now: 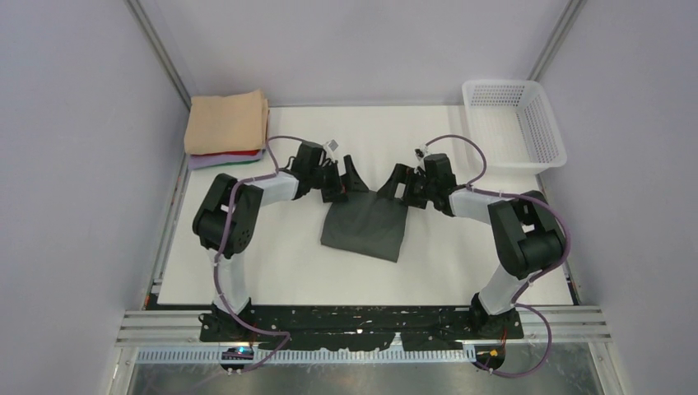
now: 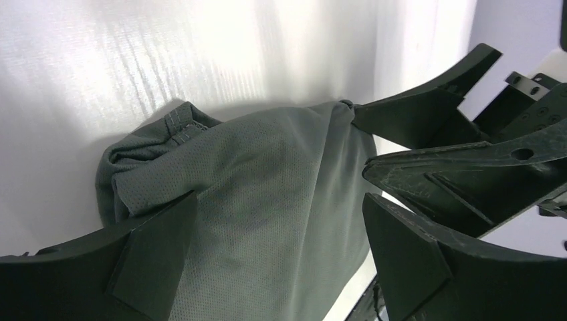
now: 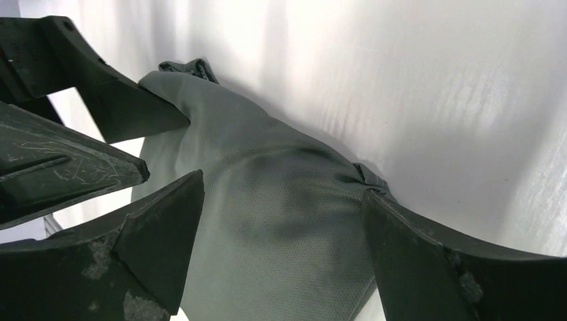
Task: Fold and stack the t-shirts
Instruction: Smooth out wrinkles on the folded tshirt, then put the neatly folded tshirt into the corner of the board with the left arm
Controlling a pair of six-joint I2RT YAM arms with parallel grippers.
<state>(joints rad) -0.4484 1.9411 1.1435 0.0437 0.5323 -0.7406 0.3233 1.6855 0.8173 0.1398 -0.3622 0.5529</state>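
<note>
Both arms rise from their bases, elbows pushed out toward nine and three o'clock, forearms angling inward. The left claw [image 1: 349, 176] and right claw [image 1: 397, 183] face each other near centre, tips low, each with jaws spread wide.

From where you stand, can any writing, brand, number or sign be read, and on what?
Nothing is readable.
The small white tag on the left arm's wrist is too small to read.
The dark grey knit t-shirt, the folded peach, red and lavender t-shirts and the white plastic mesh basket show none.
</note>
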